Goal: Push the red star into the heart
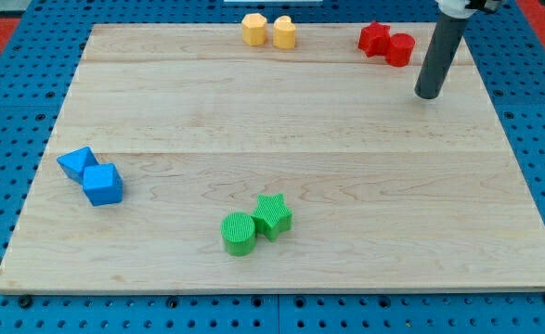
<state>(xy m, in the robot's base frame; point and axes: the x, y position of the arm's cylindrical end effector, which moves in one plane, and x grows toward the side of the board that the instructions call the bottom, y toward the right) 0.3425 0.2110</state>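
Resting my tip (pixel 429 95) right of red star (pixel 374 38) | heart visible | no jaws

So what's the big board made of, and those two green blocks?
The board looks like pale wood: long grain streaks and plank seams run across it, with a smooth, dull finish. The green star and green cylinder look like plastic, probably 3D-printed, since fine ridges line their tops. I can't be sure from looks alone.
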